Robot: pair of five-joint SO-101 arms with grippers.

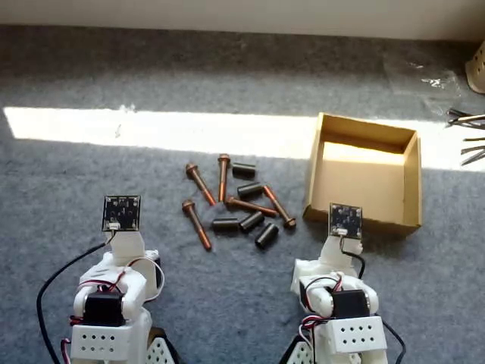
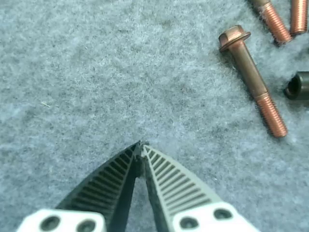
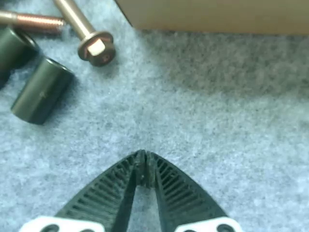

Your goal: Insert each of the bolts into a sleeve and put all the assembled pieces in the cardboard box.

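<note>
Five copper-coloured flanged bolts (image 1: 223,177) lie flat on the grey felt table (image 1: 76,189), three lengthwise near-to-far with heads far; both my jaws are closed, empty.

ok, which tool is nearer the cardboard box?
Right. The right tool is just short of the cardboard box wall; the left tool is beyond the bolts, on their side away from the box.

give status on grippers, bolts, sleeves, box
Both shut and empty: left gripper, right gripper. Five bolts and five sleeves loose, none joined. Nothing in the box, nothing blocking it.
</note>
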